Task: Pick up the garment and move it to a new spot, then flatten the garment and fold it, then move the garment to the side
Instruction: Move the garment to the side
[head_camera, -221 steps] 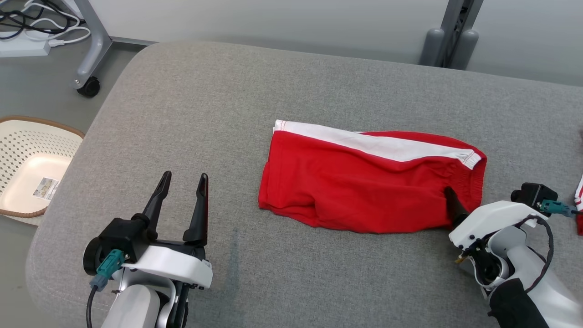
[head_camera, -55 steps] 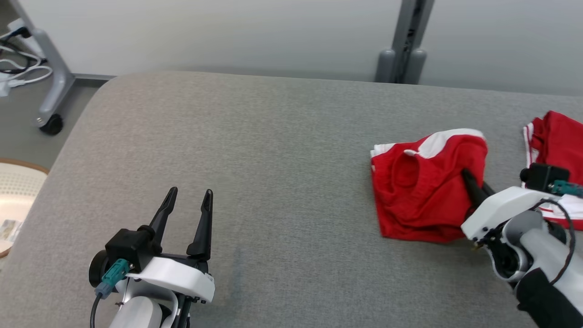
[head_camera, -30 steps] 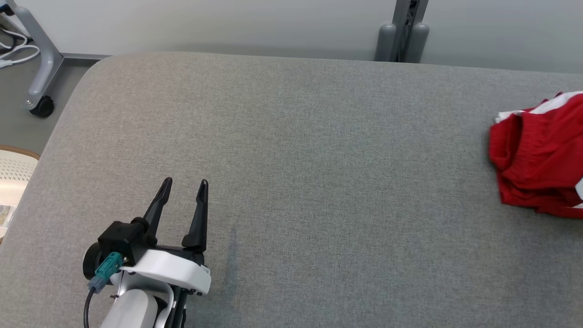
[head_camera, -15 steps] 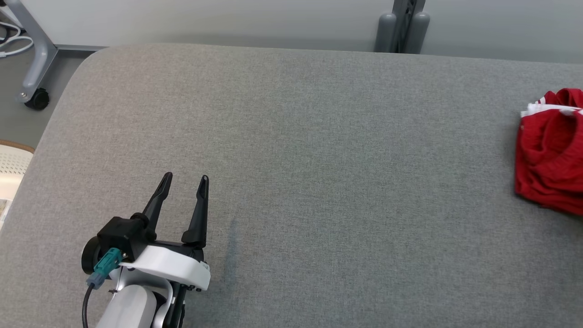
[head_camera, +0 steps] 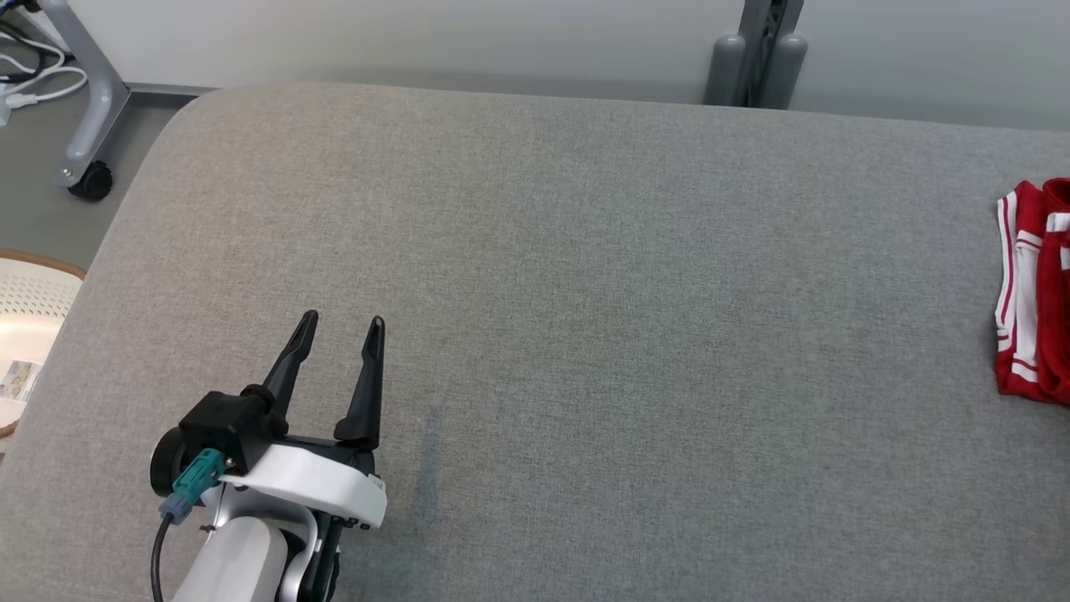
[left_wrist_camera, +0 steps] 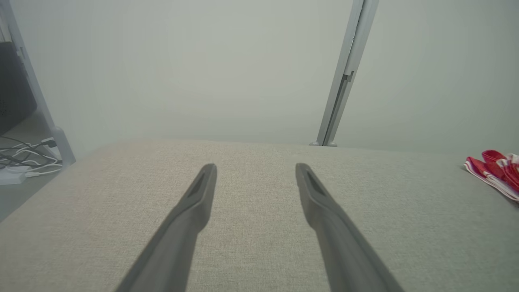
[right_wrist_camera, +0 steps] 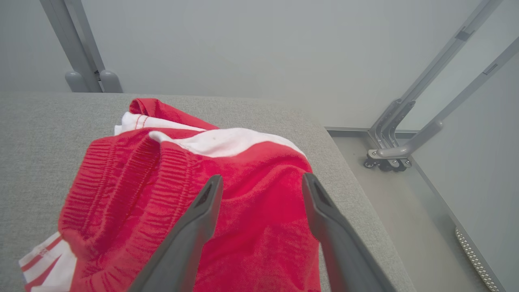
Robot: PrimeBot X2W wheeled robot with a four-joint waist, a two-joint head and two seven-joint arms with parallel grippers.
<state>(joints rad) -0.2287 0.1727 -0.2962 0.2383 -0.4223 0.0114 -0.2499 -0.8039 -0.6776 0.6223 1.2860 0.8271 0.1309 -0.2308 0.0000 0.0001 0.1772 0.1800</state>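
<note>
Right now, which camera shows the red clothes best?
The right wrist view: the red clothes lie close, in front of the open right end effector, ribbed waistband and white stripe plain. In the head view they are cut off at the right border; in the left wrist view they look small, far right.

The red garment (right_wrist_camera: 121,190) runs off the right wrist view's bottom edge; the head view's left edge crops a basket (head_camera: 38,293).
</note>
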